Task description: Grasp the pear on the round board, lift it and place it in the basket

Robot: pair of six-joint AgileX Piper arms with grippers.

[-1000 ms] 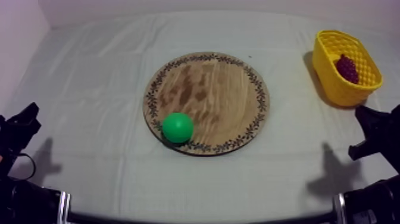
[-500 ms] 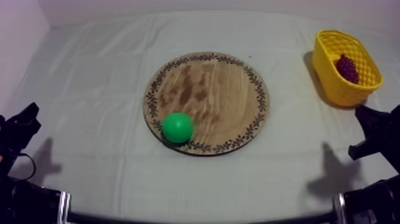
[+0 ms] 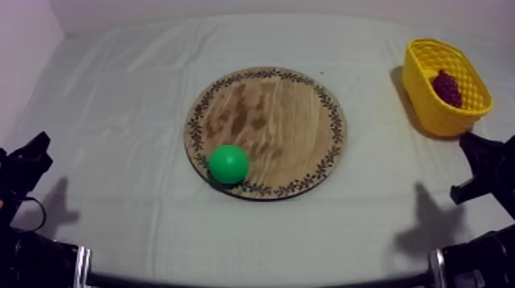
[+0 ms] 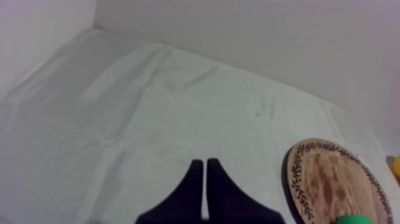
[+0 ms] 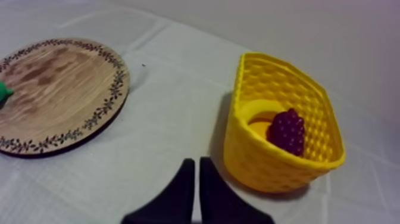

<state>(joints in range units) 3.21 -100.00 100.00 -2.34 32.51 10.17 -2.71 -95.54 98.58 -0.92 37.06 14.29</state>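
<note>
A green pear (image 3: 228, 164) lies on the near-left part of the round wooden board (image 3: 283, 115) in the middle of the table. At the far right stands the yellow basket (image 3: 429, 107), holding a bunch of grapes (image 3: 447, 87). My left gripper (image 3: 38, 145) rests low at the left edge; its fingers (image 4: 205, 173) lie together over bare cloth, left of the board (image 4: 333, 184) and the pear (image 4: 356, 219). Shut as well, my right gripper (image 3: 466, 142) sits just in front of the basket (image 5: 262, 161), with the grapes (image 5: 287, 131) inside it and the board (image 5: 53, 95) off to the side.
Grey-white cloth (image 3: 123, 99) covers the whole table, with wide room around the board on every side. A pale wall (image 4: 250, 36) closes the far edge.
My right gripper has risen very slightly. The pear, board, basket and left arm have not moved.
</note>
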